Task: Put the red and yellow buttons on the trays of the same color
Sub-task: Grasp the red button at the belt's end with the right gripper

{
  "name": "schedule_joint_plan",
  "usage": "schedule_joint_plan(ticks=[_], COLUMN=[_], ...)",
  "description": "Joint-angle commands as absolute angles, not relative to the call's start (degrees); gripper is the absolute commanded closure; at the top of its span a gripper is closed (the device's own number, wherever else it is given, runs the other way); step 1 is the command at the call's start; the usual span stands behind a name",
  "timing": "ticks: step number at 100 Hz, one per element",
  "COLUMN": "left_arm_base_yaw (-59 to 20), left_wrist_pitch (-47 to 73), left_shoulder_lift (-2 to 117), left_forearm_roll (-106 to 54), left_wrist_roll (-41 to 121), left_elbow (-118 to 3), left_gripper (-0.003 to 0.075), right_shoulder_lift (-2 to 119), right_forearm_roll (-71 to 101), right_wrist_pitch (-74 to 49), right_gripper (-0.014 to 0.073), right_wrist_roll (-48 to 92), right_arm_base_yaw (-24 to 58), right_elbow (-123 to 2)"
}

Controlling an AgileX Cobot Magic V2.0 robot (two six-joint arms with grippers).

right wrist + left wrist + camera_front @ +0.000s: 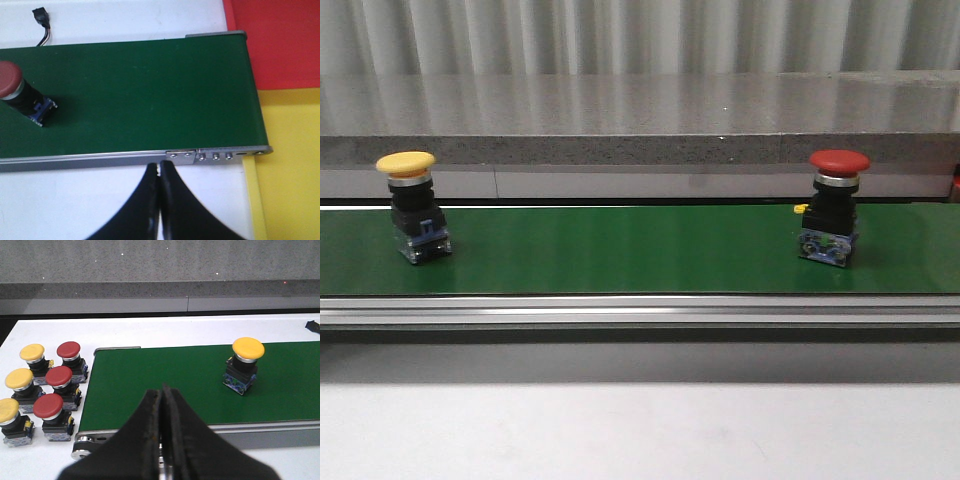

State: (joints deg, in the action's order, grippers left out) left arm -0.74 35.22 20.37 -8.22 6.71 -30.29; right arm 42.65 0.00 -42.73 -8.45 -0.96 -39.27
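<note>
Front view shows both buttons upright on the green belt [640, 250]: yellow button [412, 205] at 9 o'clock, red button [832, 205] at 3 o'clock, well apart. My left claw [162, 405] and right claw [159, 175] are clenched, empty, probably waiting. Mushroom caps on black bodies; red tray [280, 40] and yellow tray [295, 170] lie past the belt's end.

I find no legible text, label, brand, number or sign in any view. I check yellow button [410, 205] and red button [834, 205] on green belt [620, 250]: caps plain, base blocks show blue marks too small to read. Spare buttons [42, 392] beside belt: nothing readable. Red tray [275, 45] and yellow tray [290, 170]: plain surfaces, no markings.
</note>
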Motion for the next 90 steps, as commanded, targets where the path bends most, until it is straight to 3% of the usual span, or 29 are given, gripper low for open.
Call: schedule_joint_plan(ticks=[1, 17, 29, 50, 90], left_arm_base_yaw=[-1.06, -1.06, -1.06, -1.06, -1.06], left_wrist_pitch=[30.84, 30.84, 30.84, 30.84, 30.84], left_shoulder_lift=[20.83, 20.83, 20.83, 20.83, 20.83], left_forearm_roll=[-8.76, -8.76, -8.76, -8.76, -8.76], left_wrist_roll=[6.66, 6.66, 6.66, 6.66, 6.66], left_elbow=[-31.67, -31.67, -31.67, -31.67, -31.67], left_gripper=[0.0740, 0.0740, 0.0740, 0.0740, 0.0740], right_shoulder_lift=[43.56, 43.54, 43.59, 47.27, 66.00], right_forearm_roll=[0.00, 0.00, 1.19, 4.55, 7.90], right_wrist_pitch=[-39.99, -39.99, -40.15, -41.36, -41.96], right_gripper=[0.0498, 0.0115, -0.0057, -0.0062, -0.0062], right_wrist_roll=[-8.18, -8.18, -8.18, -3.40, 0.71], right_arm_base_yaw=[-1.09, -1.09, -1.09, -0.05, 6.43], right_elbow=[-41.39, -41.39, -41.39, -42.82, -52.73])
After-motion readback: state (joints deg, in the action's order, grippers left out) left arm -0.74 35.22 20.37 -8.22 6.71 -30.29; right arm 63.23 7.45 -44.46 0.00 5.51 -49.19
